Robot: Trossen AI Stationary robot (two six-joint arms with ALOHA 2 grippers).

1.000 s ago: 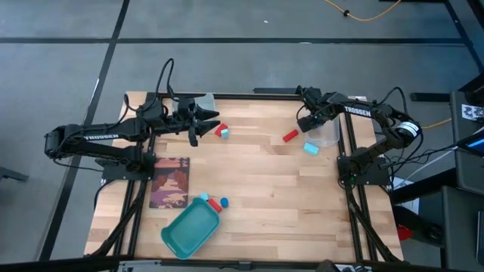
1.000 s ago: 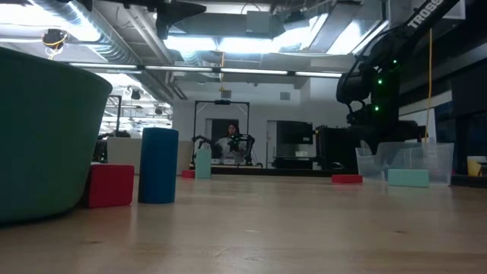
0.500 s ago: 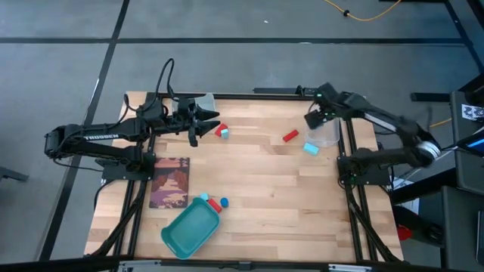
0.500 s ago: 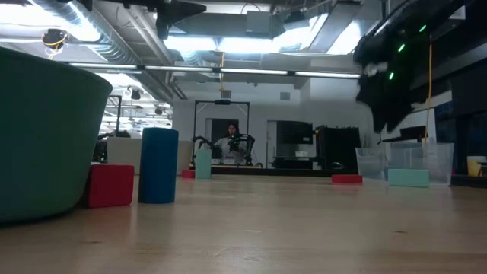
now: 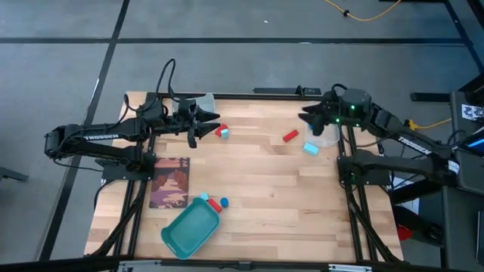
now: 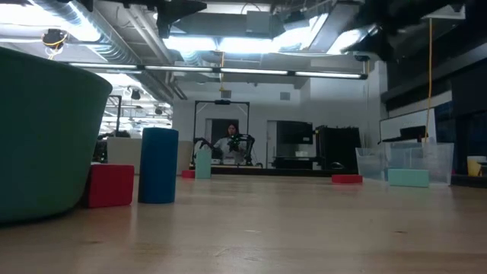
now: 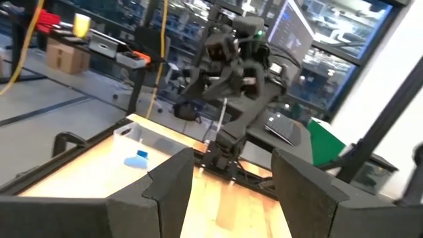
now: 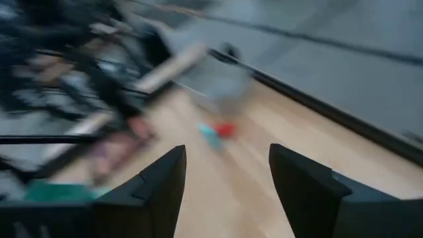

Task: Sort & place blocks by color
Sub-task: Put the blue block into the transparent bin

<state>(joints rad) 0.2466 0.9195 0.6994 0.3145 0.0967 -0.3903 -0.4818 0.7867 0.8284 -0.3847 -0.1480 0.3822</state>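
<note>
Blocks scattered: red block (image 5: 290, 137) and cyan block (image 5: 310, 148) at 2 o'clock. Right gripper (image 5: 311, 115) above them, jaws apart, empty; left gripper (image 5: 214, 121) likewise. Risk: a hasty descent knocks the cyan block aside.

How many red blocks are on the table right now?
3 in the high view: one red block near the left gripper, one toward the right side beside the cyan block, one by the teal tray. Others may be hidden.
</note>
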